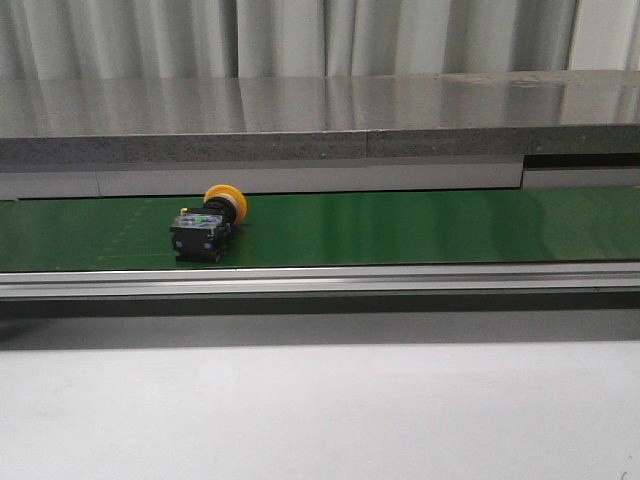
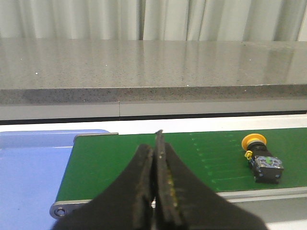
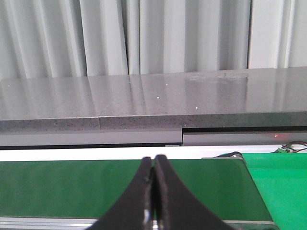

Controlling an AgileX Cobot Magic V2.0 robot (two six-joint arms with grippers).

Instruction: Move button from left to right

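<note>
The button lies on its side on the green conveyor belt, left of centre in the front view, its yellow-orange cap toward the back and its black body toward the front. It also shows in the left wrist view, well off to one side of my left gripper. That gripper is shut and empty, held above the belt's left end. My right gripper is shut and empty, over the belt near its right end. Neither gripper shows in the front view.
A grey stone-like counter with curtains behind runs along the far side of the belt. A metal rail borders the belt's near side. A blue surface lies beyond the belt's left end, a brighter green surface beyond its right end.
</note>
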